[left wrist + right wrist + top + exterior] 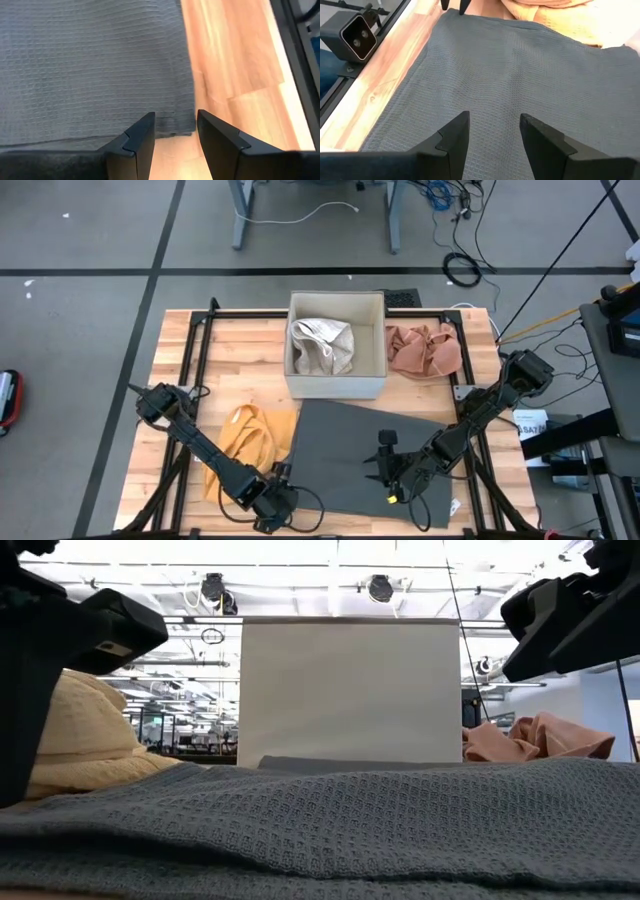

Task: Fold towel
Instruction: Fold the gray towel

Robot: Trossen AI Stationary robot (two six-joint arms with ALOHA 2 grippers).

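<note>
A grey floor (90, 240) crossed by dark seams surrounds the wooden counter (250, 370). Beyond its far edge stand the metal legs of a desk (240, 215), with a white cable (300, 218) and black cables (462, 240) trailing beside them. The low view shows a bright ceiling with round lamps (380, 587).

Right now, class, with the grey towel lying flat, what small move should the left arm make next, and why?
Probably lower the left gripper onto the grey towel corner. Its fingers are open, poised just above that corner at the table edge, and hold nothing. The right gripper, also open, hovers over the towel's middle.
</note>
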